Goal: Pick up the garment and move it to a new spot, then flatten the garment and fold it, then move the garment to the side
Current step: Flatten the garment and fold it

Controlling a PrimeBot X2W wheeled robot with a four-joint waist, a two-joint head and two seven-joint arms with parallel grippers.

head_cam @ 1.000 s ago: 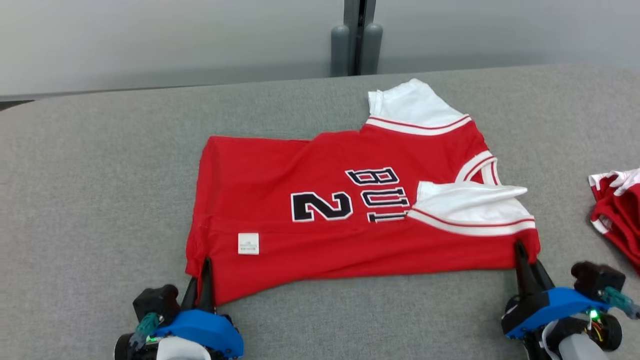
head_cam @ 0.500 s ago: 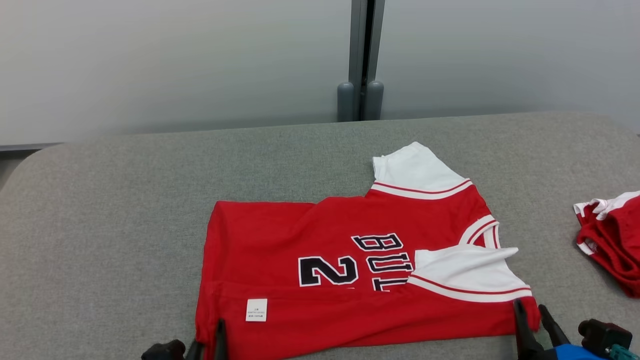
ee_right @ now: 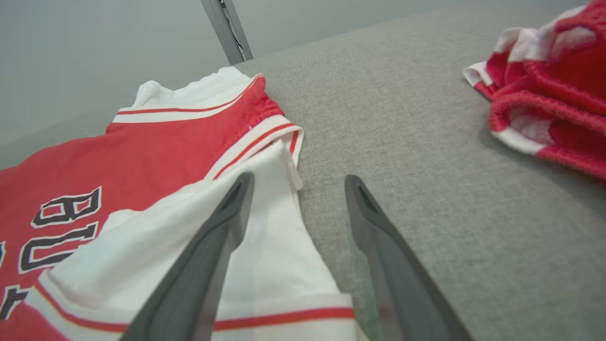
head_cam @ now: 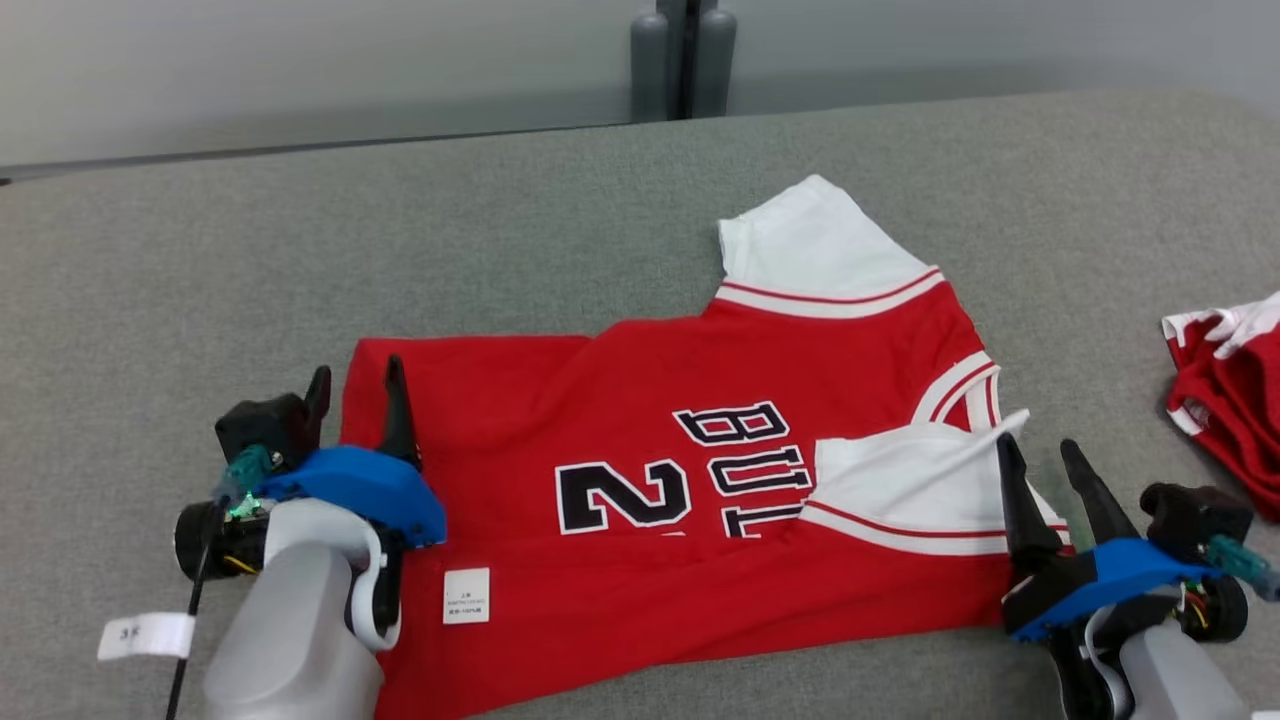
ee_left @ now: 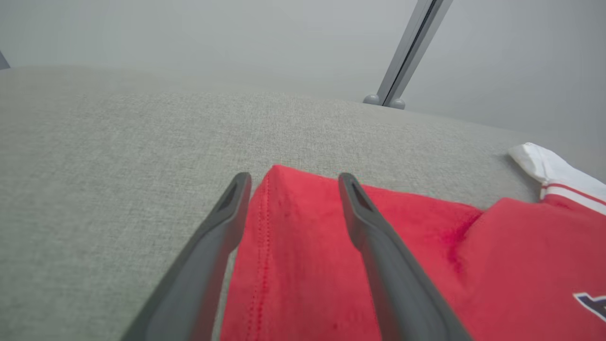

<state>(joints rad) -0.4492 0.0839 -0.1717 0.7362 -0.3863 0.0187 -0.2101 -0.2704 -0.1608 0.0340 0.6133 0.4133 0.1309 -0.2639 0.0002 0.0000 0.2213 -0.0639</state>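
Garment (head_cam: 560,400): a red jersey with white sleeves lying flat near the middle of the grey bench (head_cam: 200,270), hem end toward the robot's left, neck end toward its right.
Fold: the near long edge is turned up over the body, hiding the bottom of the black "2" and the letters beside it; a small white label (head_cam: 467,596) shows on the turned-up strip.
Sleeves: the far sleeve (head_cam: 810,240) sticks out toward the back of the bench; the near sleeve (head_cam: 900,480) lies folded across the red cloth.
Left gripper (head_cam: 357,372): released, jaws spread wide, nothing held. It sits at the garment's left edge, 1 finger over bare bench and the other over red cloth (its wrist view shows the stitched edge (ee_left: 265,246) running between the 2 fingers). Whether the tips touch the cloth, I cannot tell.
Right gripper (head_cam: 1037,445): also released, jaws wide apart and empty. In its wrist view 1 finger lies over the white near sleeve, the other over bare bench just beside it.
Second garment (head_cam: 1230,360): a crumpled red-and-white piece at the bench's right edge, well apart from the jersey.
Background: a pale wall with a grey post (head_cam: 683,50) behind the bench.
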